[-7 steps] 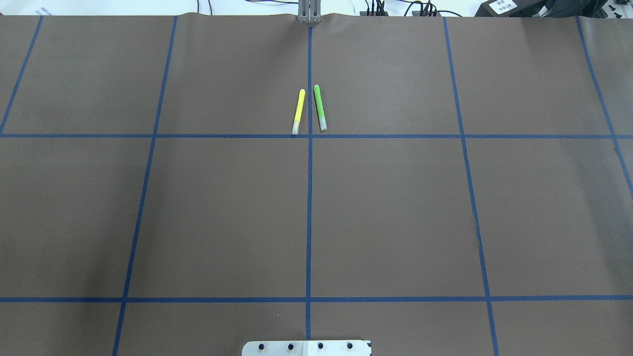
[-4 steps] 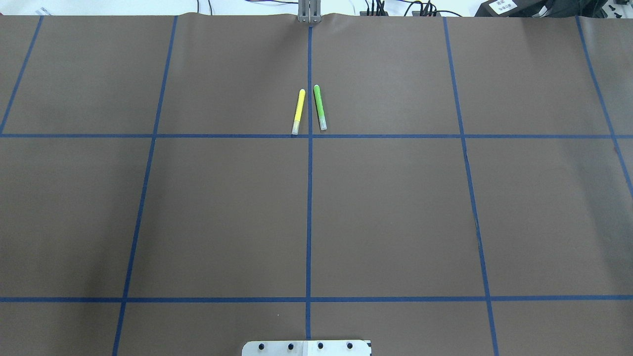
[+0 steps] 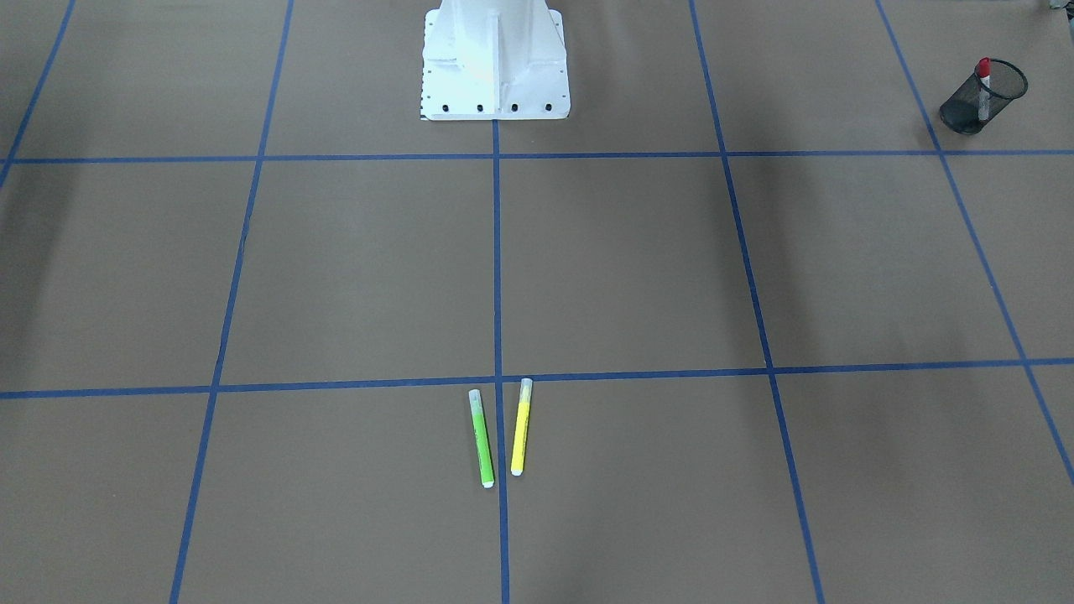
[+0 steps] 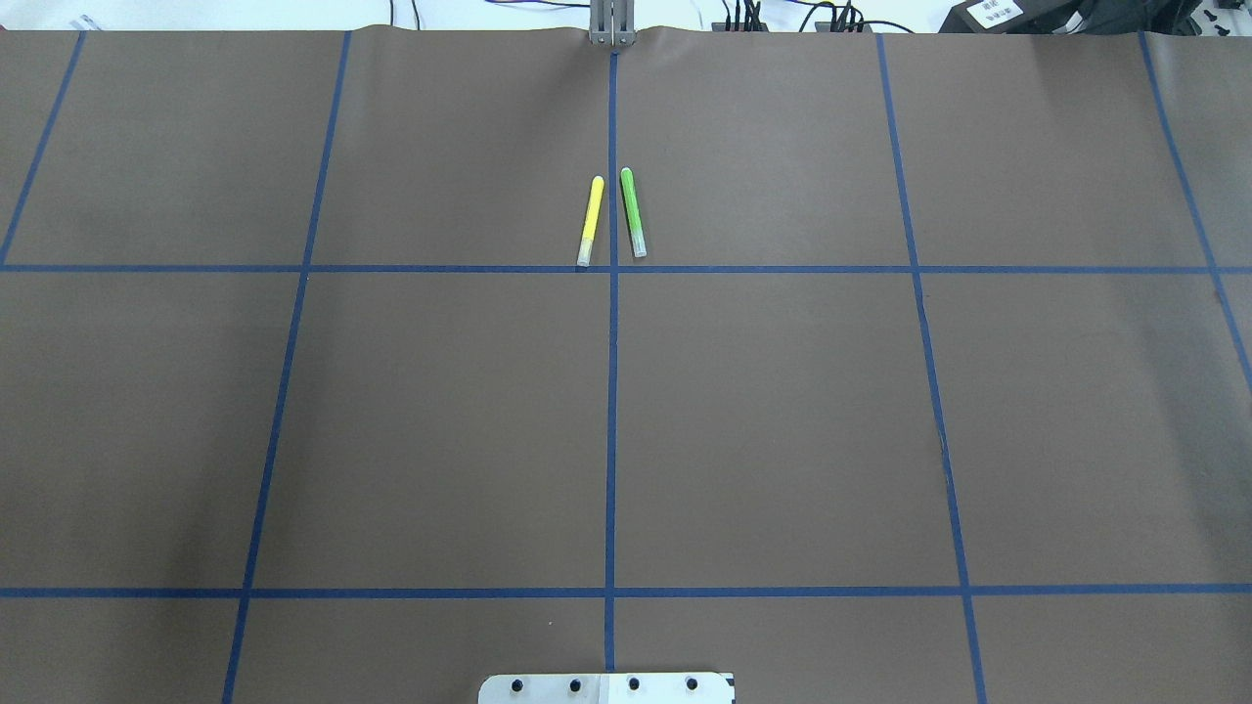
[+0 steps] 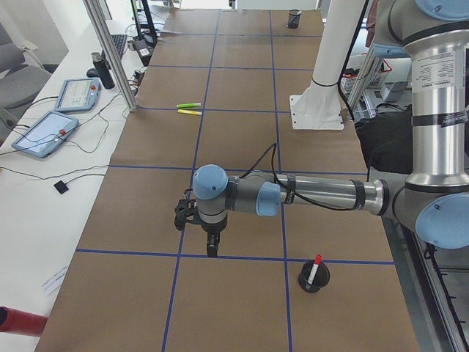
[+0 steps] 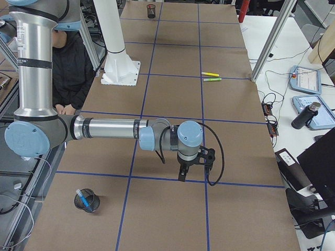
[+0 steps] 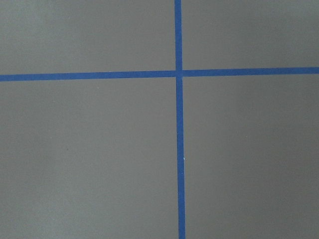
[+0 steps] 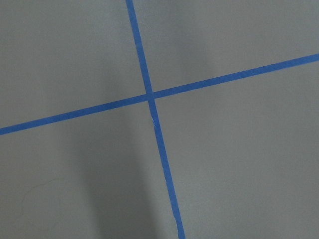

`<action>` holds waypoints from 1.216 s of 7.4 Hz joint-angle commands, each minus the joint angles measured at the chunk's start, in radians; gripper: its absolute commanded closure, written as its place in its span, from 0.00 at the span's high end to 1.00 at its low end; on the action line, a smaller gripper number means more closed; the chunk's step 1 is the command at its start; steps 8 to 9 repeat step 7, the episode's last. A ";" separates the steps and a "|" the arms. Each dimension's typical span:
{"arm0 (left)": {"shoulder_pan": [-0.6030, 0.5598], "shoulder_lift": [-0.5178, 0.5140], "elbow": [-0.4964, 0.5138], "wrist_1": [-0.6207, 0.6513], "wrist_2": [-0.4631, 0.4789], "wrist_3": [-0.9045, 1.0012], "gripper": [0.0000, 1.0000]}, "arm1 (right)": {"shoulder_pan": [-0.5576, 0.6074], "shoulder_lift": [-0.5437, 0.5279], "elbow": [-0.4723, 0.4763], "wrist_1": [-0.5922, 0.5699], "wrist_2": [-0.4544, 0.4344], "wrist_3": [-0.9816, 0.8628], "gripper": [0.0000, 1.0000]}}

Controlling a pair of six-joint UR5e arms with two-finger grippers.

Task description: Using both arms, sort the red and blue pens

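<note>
The red pen stands in a black mesh cup at the table's left end. At the right end, the blue pen leans in another black mesh cup. My left gripper hangs over a blue tape cross, a short way from the red pen's cup. My right gripper hangs over a tape cross too, well away from the blue pen's cup. Both show only in the side views, so I cannot tell whether they are open or shut. The wrist views show only brown paper and tape.
A yellow marker and a green marker lie side by side at the far middle. The white robot pedestal stands at the near middle. Tablets and cables lie past the far edge. A person sits behind the robot.
</note>
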 commanded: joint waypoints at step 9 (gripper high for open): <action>-0.063 0.000 -0.003 0.002 0.002 0.002 1.00 | 0.000 0.000 -0.011 0.002 -0.003 0.000 1.00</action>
